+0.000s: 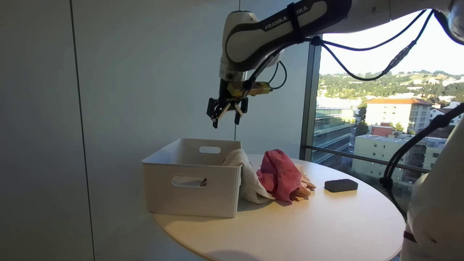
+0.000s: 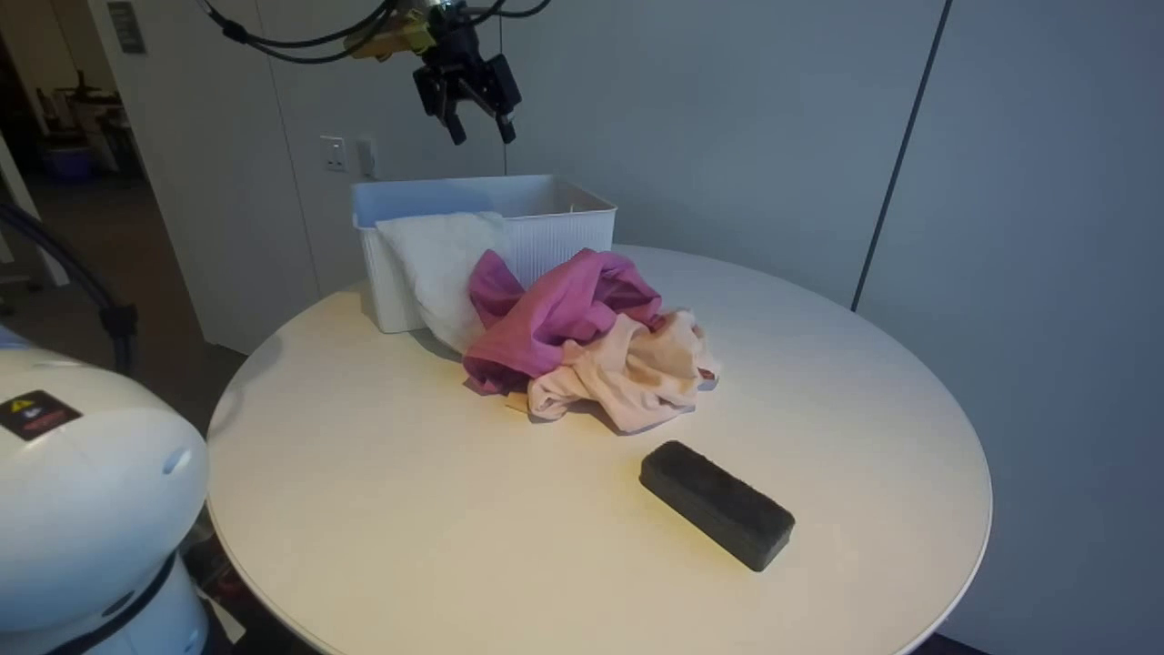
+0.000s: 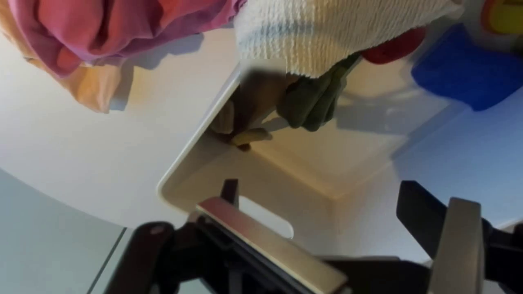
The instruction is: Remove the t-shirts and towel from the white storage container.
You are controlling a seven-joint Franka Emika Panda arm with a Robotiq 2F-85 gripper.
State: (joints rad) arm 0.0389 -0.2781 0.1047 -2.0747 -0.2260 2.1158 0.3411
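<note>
Lying beside the white storage container (image 1: 192, 202) on the table (image 1: 308, 232), the pink cloth (image 2: 573, 309) and peach cloth (image 2: 627, 373), likely t-shirts, look done, but the towel (image 2: 446, 273), draped over the container's rim, seemingly awaits removal, with the empty gripper (image 2: 482, 139) spread above.

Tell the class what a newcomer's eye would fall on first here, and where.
A newcomer would probably notice the pink cloth first, heaped with a peach cloth on the round table beside the white storage container. Next, perhaps, come the pale towel draped over the container's rim and, above the container, the open gripper, holding nothing.
</note>
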